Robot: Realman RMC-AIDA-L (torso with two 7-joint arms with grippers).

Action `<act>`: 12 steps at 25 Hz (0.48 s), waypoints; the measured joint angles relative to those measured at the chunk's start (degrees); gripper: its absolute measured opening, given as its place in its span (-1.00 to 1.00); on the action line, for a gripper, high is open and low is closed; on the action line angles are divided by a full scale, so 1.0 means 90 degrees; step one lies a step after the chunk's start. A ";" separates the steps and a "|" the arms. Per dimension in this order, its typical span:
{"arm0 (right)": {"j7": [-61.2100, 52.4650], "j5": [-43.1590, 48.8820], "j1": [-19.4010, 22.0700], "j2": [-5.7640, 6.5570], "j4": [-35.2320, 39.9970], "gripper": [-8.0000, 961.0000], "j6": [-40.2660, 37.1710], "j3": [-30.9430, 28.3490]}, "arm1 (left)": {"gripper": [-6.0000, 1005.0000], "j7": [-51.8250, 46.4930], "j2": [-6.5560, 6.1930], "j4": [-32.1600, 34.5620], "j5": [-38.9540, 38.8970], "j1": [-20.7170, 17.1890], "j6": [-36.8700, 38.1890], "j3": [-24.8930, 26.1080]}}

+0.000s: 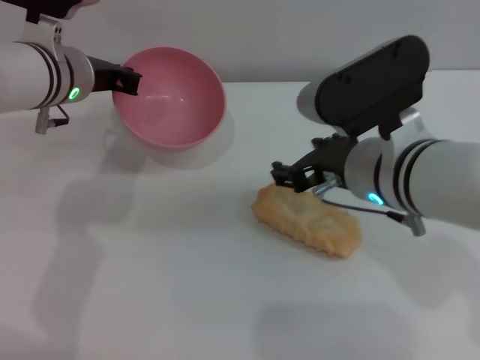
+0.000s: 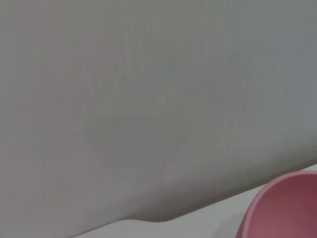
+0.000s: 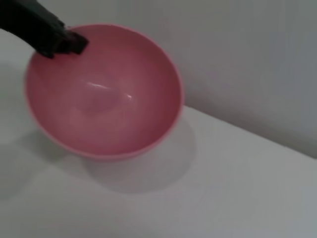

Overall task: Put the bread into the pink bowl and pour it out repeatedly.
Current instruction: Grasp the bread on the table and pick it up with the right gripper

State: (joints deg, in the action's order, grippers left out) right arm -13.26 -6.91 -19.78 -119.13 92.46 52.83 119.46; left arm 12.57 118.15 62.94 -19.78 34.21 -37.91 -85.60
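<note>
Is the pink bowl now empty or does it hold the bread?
Empty: the pink bowl shows a bare inside; the bread lies on the table.

My arms are white cylinders with black bands and small glowing lights, green on the left, cyan on the right; black grippers, thin grey cables.

A plain white table (image 1: 150,300) filled most of the head view, its far edge meeting a bare, pale grey wall (image 1: 262,37). Soft light from above seemingly laid faint grey shadows across the tabletop, darkest toward its near edge. The wall (image 2: 148,99) showed no visible marks or fittings.
</note>
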 joint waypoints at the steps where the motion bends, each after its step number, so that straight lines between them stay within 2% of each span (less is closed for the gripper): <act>1: -0.0018 -0.0046 0.0003 -0.0004 -0.0064 0.46 -0.0080 0.0025 | -0.87 0.0000 -0.0001 -0.0014 0.0000 0.0011 0.0002 0.0000; 3: -0.0080 -0.0194 0.0010 -0.0016 -0.0385 0.46 -0.0402 0.0091 | -0.87 0.0000 -0.0002 -0.0034 0.0000 0.0027 0.0007 0.0000; 12: -0.0256 -0.0303 -0.0042 -0.0005 -0.0832 0.45 -0.0604 0.0097 | -0.87 -0.0008 0.0001 -0.0036 0.0144 0.0066 0.0010 0.0000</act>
State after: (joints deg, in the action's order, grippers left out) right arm -15.56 -9.64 -20.16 -119.18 84.98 47.38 120.33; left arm 12.49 118.16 62.62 -18.48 34.80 -37.82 -85.60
